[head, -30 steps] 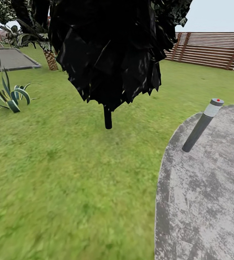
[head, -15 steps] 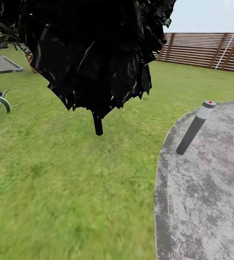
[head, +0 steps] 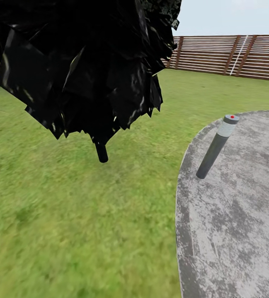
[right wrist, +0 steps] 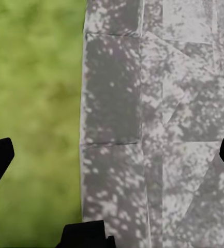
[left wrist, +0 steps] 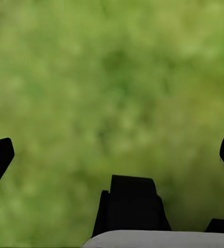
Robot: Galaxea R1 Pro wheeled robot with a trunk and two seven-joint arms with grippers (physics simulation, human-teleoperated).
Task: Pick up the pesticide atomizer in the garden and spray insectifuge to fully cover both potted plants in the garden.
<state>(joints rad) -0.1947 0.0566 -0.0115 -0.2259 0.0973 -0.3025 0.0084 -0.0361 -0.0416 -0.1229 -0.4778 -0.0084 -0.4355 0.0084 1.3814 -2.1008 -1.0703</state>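
Observation:
The pesticide atomizer and the potted plants are out of view. Of the garden I see the green lawn (head: 88,215), the edge of the round mottled grey patio (head: 233,215) at the right, and the brown slatted fence (head: 229,56) far behind. My left gripper (left wrist: 112,155) hangs open over blurred grass (left wrist: 112,77), nothing between its fingers. My right gripper (right wrist: 112,160) is open too, above the border where the patio (right wrist: 158,129) meets the grass (right wrist: 34,103).
A big dark leafy bush (head: 80,62) on a short black trunk (head: 101,152) stands close ahead at the left. A grey bollard lamp post (head: 215,149) with a red dot on top rises from the patio's near rim.
The camera has turned right: the bush and the lamp post sit further left in the picture, and a striped-leaf plant has slid out at the left edge.

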